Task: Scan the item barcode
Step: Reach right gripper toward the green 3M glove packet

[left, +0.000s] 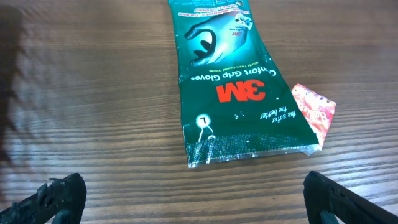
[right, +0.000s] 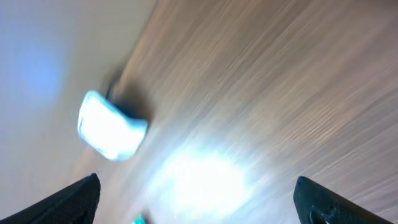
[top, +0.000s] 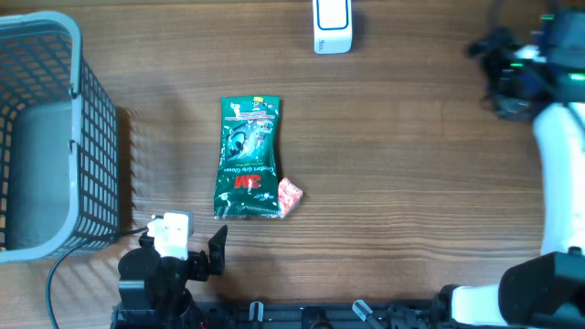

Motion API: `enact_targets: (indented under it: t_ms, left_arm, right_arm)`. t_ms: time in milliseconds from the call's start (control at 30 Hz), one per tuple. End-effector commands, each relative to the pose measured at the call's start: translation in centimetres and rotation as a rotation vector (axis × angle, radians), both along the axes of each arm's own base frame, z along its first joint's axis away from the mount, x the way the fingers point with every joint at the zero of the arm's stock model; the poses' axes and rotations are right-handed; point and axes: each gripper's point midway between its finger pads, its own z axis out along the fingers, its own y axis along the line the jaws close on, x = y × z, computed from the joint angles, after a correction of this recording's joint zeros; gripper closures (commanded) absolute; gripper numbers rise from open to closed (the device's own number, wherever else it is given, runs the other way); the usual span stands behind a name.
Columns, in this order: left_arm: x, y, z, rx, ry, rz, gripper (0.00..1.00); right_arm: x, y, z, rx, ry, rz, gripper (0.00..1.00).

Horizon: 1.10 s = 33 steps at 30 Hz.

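The item, a green 3M glove package [top: 247,157], lies flat in the middle of the wooden table, with a small red packet [top: 290,196] touching its near right corner. No barcode shows on its upper face. A white scanner [top: 331,26] stands at the far edge. My left gripper [top: 183,245] hovers open just short of the package's near end; in the left wrist view the package [left: 227,81] and red packet [left: 314,112] lie ahead of the empty gripper [left: 193,199]. My right gripper [top: 489,78] is open at the far right. Its blurred wrist view shows the scanner [right: 109,127] beyond the gripper [right: 196,199].
A grey wire basket [top: 87,137] stands at the left edge of the table, close to the left arm. The right arm's white link [top: 559,174] runs down the right side. A strong glare patch [right: 205,180] washes out part of the right wrist view.
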Motion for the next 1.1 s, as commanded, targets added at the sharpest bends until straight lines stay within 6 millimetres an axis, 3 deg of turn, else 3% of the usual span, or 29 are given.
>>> enact_targets:
  t_ms: [0,100,167,300,500,600,700,867,933,967,1067]
  left_arm:
    - [0.0,-0.1,0.1,-0.012,-0.004,0.0,0.0]
    - [0.0,-0.1,0.1,-0.012,-0.004,0.0,0.0]
    - [0.0,-0.1,0.1,-0.012,-0.004,0.0,0.0]
    - [0.0,-0.1,0.1,-0.012,-0.004,0.0,0.0]
    - [0.0,-0.1,0.1,-0.012,-0.004,0.0,0.0]
    - [0.0,-0.1,0.1,-0.012,-0.004,0.0,0.0]
    - [0.0,-0.1,0.1,-0.012,-0.004,0.0,0.0]
    - [0.0,-0.1,0.1,-0.012,-0.004,0.0,0.0]
    - [0.0,-0.1,0.1,-0.012,-0.004,0.0,0.0]
    - [0.0,-0.1,0.1,-0.012,-0.004,0.0,0.0]
    - [0.0,-0.1,0.1,-0.012,-0.004,0.0,0.0]
  right_arm:
    - [-0.7,11.2,-3.2,-0.026,0.041,0.399,0.0]
    - [-1.4,19.2,-6.2,-0.153,-0.002,0.77,0.0]
    - [-2.6,23.8,-10.0,-0.175,0.044,0.914,0.0]
    - [-4.6,28.9,-15.8,-0.232,0.125,1.024,0.01]
    - [-5.7,34.4,-18.7,-0.295,0.06,1.117,0.0]
    - [-6.0,36.1,-19.7,-0.268,0.051,1.103,0.0]
    - [-6.6,37.4,-21.2,-0.258,0.056,1.113,0.01]
    - [-8.2,37.5,-26.2,-0.252,0.175,1.077,0.02]
    - [-8.7,37.4,-27.7,-0.207,0.236,1.039,0.13]
    - [-8.7,37.4,-27.9,-0.195,0.248,1.04,0.29]
    - [-8.5,36.7,-27.7,-0.191,0.284,1.011,0.95]
